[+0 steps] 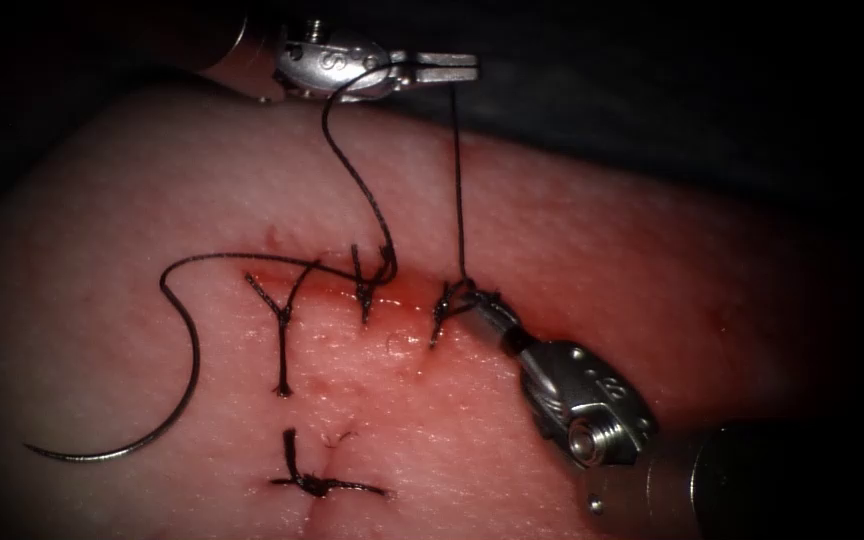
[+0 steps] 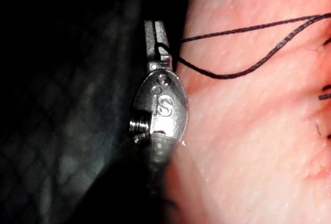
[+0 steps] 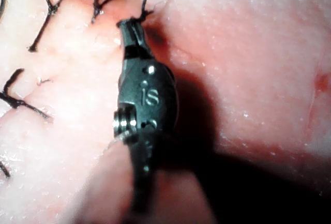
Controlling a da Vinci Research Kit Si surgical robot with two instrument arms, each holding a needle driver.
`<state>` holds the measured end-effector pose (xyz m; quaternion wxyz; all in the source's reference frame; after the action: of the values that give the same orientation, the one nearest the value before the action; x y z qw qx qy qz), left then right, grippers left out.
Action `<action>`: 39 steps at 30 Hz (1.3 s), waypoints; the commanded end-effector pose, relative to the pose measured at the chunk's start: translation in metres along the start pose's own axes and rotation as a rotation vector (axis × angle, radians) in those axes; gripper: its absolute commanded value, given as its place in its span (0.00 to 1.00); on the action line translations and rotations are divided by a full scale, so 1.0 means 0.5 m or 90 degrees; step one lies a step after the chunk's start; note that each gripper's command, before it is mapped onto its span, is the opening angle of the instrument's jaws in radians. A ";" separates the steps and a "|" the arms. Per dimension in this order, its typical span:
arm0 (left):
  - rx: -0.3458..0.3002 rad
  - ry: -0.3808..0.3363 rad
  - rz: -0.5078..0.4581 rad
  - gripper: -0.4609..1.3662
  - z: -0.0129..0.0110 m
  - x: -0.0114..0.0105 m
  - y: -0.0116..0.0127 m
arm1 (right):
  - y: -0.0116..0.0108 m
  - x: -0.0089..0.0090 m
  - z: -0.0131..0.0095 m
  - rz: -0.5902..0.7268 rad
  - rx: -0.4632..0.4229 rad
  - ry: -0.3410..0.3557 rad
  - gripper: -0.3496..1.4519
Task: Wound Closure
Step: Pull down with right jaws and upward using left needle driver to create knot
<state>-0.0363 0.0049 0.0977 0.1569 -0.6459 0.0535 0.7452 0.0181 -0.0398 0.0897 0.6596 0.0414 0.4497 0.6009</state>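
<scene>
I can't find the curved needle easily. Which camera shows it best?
The endoscope view: the needle lies free on the tissue, left of the cut, its whole curve visible, held by neither end effector. The wrist views show thread and stitches.

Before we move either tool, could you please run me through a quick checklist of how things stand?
1. Left end effector gripping thread: ok, shut on it beyond the tissue's far edge.
2. Right end effector gripping thread at the cut: ok, shut on it by the knot.
3. Needle free: ok, lying on the tissue left of the stitches, held by neither tool, not in the tissue.
4. Strand between the tools taut: ok, it runs straight.
5. Knot seated: cannot tell.
</scene>
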 end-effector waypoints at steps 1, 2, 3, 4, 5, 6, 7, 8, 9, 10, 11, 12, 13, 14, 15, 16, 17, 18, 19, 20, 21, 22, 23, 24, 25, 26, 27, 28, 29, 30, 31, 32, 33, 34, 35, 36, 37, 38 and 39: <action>-0.005 0.000 0.000 0.06 0.0001 -0.0001 -0.0002 | 0.0000 -0.0002 0.0001 -0.001 0.000 -0.001 0.00; -0.004 -0.001 0.000 0.06 0.0004 -0.0004 -0.0009 | -0.0003 -0.0006 -0.0001 -0.002 0.003 -0.005 0.00; -0.003 -0.001 0.000 0.06 0.0006 -0.0007 -0.0016 | -0.0006 -0.0011 -0.0001 -0.004 0.007 -0.005 0.00; -0.001 -0.002 0.001 0.06 0.0011 -0.0012 -0.0027 | -0.0009 -0.0018 -0.0001 -0.006 0.010 -0.009 0.00; 0.000 -0.003 0.001 0.06 0.0014 -0.0015 -0.0034 | -0.0011 -0.0020 0.0000 -0.007 0.011 -0.008 0.00; 0.003 -0.004 0.001 0.06 0.0017 -0.0019 -0.0041 | -0.0012 -0.0024 0.0001 -0.008 0.013 -0.008 0.00; 0.004 -0.005 0.002 0.06 0.0019 -0.0022 -0.0048 | -0.0014 -0.0028 0.0003 -0.009 0.016 -0.008 0.00; 0.006 -0.006 0.002 0.06 0.0022 -0.0027 -0.0059 | -0.0016 -0.0031 0.0004 -0.010 0.019 -0.008 0.00; 0.007 -0.006 0.003 0.06 0.0024 -0.0031 -0.0067 | -0.0018 -0.0032 0.0004 -0.007 0.022 -0.009 0.00; 0.010 -0.008 0.004 0.06 0.0026 -0.0037 -0.0077 | -0.0023 -0.0034 0.0005 -0.005 0.026 -0.010 0.00; 0.013 -0.009 0.004 0.06 0.0026 -0.0041 -0.0085 | -0.0026 -0.0035 0.0005 -0.005 0.028 -0.010 0.00; 0.014 -0.010 0.005 0.06 0.0027 -0.0043 -0.0089 | -0.0028 -0.0035 0.0004 -0.001 0.029 -0.010 0.00; 0.016 -0.012 0.006 0.06 0.0028 -0.0050 -0.0099 | -0.0032 -0.0036 0.0004 0.002 0.031 -0.011 0.00; 0.018 -0.012 0.007 0.06 0.0028 -0.0054 -0.0104 | -0.0035 -0.0037 0.0004 0.005 0.033 -0.011 0.00; 0.019 -0.013 0.008 0.06 0.0029 -0.0057 -0.0107 | -0.0036 -0.0038 0.0004 0.009 0.033 -0.012 0.00; 0.022 -0.014 0.006 0.06 0.0031 -0.0065 -0.0115 | -0.0038 -0.0041 0.0004 0.012 0.035 -0.012 0.00; 0.024 -0.015 0.007 0.06 0.0032 -0.0071 -0.0119 | -0.0040 -0.0045 0.0005 0.015 0.035 -0.011 0.00; 0.025 -0.016 0.008 0.06 0.0033 -0.0074 -0.0121 | -0.0041 -0.0047 0.0005 0.014 0.035 -0.013 0.00; 0.026 -0.016 0.006 0.06 0.0034 -0.0079 -0.0125 | -0.0042 -0.0050 0.0006 0.017 0.034 -0.018 0.00; 0.027 -0.017 0.008 0.06 0.0036 -0.0086 -0.0130 | -0.0043 -0.0054 0.0007 0.019 0.035 -0.022 0.00; 0.028 -0.017 0.005 0.06 0.0037 -0.0091 -0.0133 | -0.0043 -0.0057 0.0007 0.026 0.036 -0.026 0.00; 0.030 -0.018 0.003 0.06 0.0038 -0.0097 -0.0136 | -0.0044 -0.0061 0.0007 0.032 0.035 -0.031 0.00; 0.032 -0.019 0.005 0.06 0.0040 -0.0103 -0.0139 | -0.0044 -0.0063 0.0007 0.035 0.033 -0.037 0.00; 0.034 -0.019 0.003 0.06 0.0042 -0.0108 -0.0141 | -0.0045 -0.0066 0.0006 0.042 0.032 -0.044 0.00; 0.035 -0.020 0.004 0.06 0.0045 -0.0112 -0.0143 | -0.0045 -0.0069 0.0005 0.048 0.031 -0.050 0.00; 0.037 -0.020 0.002 0.06 0.0048 -0.0117 -0.0144 | -0.0046 -0.0071 0.0004 0.051 0.028 -0.059 0.00; 0.038 -0.021 0.003 0.06 0.0051 -0.0122 -0.0146 | -0.0047 -0.0073 0.0004 0.054 0.027 -0.064 0.00; 0.040 -0.021 0.002 0.06 0.0056 -0.0128 -0.0147 | -0.0050 -0.0077 0.0002 0.056 0.026 -0.075 0.00; 0.041 -0.022 0.003 0.06 0.0060 -0.0132 -0.0148 | -0.0053 -0.0080 0.0000 0.063 0.025 -0.083 0.00; 0.043 -0.022 0.001 0.06 0.0064 -0.0138 -0.0150 | -0.0056 -0.0083 -0.0002 0.065 0.024 -0.091 0.00; 0.044 -0.023 0.003 0.06 0.0069 -0.0143 -0.0152 | -0.0059 -0.0087 -0.0004 0.075 0.021 -0.098 0.00; 0.045 -0.023 0.000 0.06 0.0071 -0.0147 -0.0153 | -0.0060 -0.0089 -0.0005 0.078 0.019 -0.103 0.00; 0.046 -0.023 0.002 0.06 0.0074 -0.0151 -0.0153 | -0.0064 -0.0097 -0.0006 0.087 0.014 -0.121 0.00; 0.047 -0.023 0.003 0.06 0.0076 -0.0155 -0.0154 | -0.0066 -0.0104 -0.0007 0.096 0.009 -0.133 0.00; 0.047 -0.024 0.004 0.06 0.0076 -0.0157 -0.0155 | -0.0067 -0.0107 -0.0007 0.099 0.007 -0.138 0.00; 0.047 -0.024 0.004 0.06 0.0076 -0.0159 -0.0155 | -0.0067 -0.0113 -0.0007 0.101 0.005 -0.143 0.00; 0.047 -0.023 0.001 0.06 0.0076 -0.0161 -0.0156 | -0.0068 -0.0119 -0.0008 0.099 0.005 -0.146 0.00; 0.047 -0.023 0.002 0.06 0.0074 -0.0162 -0.0157 | -0.0068 -0.0122 -0.0008 0.098 0.005 -0.145 0.00; 0.047 -0.023 0.002 0.06 0.0073 -0.0163 -0.0157 | -0.0069 -0.0126 -0.0009 0.097 0.005 -0.146 0.00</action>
<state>-0.0364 0.0120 0.1072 0.1823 -0.6249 0.0818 0.7547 0.0212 -0.0463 0.0908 0.6584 0.1483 0.3699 0.6385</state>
